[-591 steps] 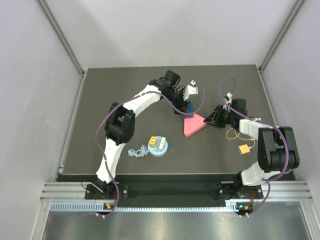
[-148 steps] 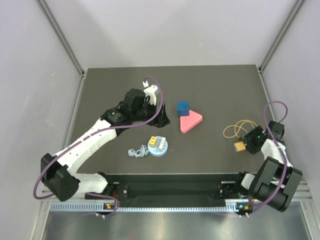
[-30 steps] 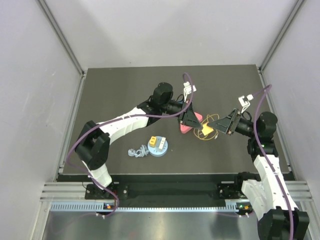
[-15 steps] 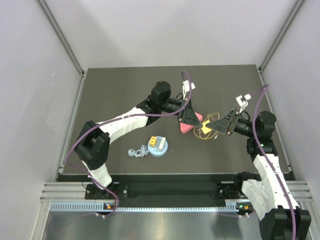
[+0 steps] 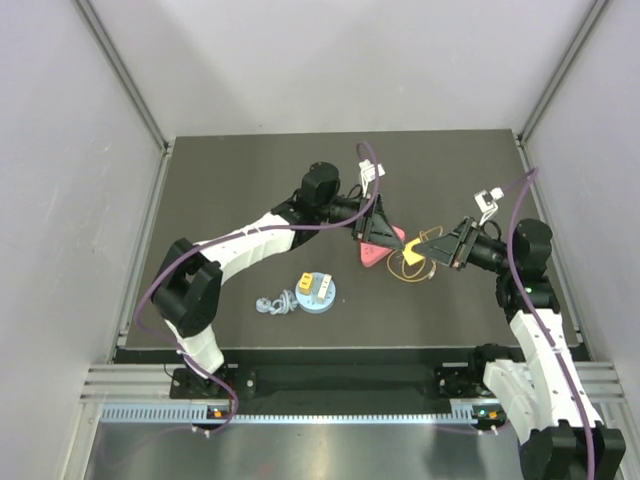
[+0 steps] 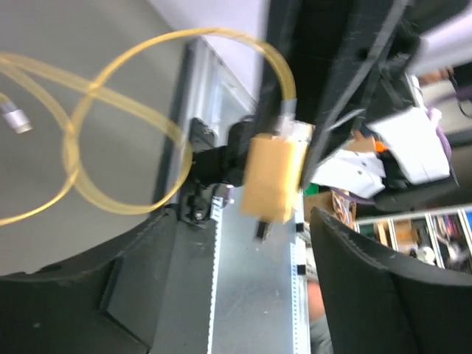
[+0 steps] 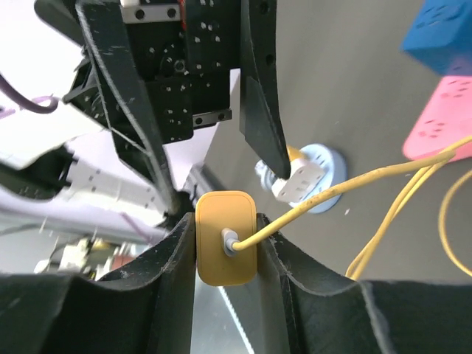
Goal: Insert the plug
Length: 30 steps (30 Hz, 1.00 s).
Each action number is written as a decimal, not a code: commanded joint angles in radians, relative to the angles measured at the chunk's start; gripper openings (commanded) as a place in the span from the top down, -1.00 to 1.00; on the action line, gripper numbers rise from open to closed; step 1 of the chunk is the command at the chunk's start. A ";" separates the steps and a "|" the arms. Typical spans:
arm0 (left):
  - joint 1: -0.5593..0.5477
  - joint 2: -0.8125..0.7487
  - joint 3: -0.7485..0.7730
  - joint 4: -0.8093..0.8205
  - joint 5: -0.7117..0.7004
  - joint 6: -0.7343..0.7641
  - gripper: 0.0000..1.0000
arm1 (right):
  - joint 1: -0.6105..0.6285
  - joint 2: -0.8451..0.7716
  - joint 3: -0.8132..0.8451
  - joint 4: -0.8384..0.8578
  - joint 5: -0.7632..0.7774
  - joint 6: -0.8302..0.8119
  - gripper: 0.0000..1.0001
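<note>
My right end effector [image 7: 226, 221] is clenched on the small yellow rectangular plug [image 7: 226, 237], with one black finger pressed against each of its long sides. A thin yellow cable [image 7: 346, 188] comes out of the middle of the plug's face and swings off in loose loops.

From above, I see the plug held over the middle of the dark surface [image 5: 240, 200], just to the right of the pink triangular power strip [image 5: 371, 258]. My left end effector [image 5: 373, 232] sits over the far part of that strip. It points at the right one, tip towards tip, and the two are close (I cannot tell whether they touch).

In the left wrist view its fingers [image 6: 369, 287] are spread wide and grasp nothing. The plug hangs just beyond them in the other arm's grip, but it is too blurred for me to make out its pins.

The right wrist view shows a blue cube-shaped socket block [image 7: 442, 33] just beside the pink strip.

Nearer the arm bases lies a light blue round disc [image 5: 318, 292] carrying a small yellow piece and a white piece. A grey coiled cord [image 5: 272, 304] lies against its left side.
</note>
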 commanded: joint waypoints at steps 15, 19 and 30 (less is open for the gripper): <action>0.110 -0.227 0.084 -0.811 -1.036 0.489 -0.71 | -0.109 0.462 1.094 -0.784 1.107 -0.519 1.00; 0.113 -0.338 0.024 -0.792 -1.208 0.477 -0.97 | -0.026 0.601 1.318 -0.849 1.174 -0.563 1.00; 0.136 -0.527 -0.136 -0.791 -1.128 0.559 -0.97 | 0.377 0.427 0.489 -0.467 1.205 -0.447 1.00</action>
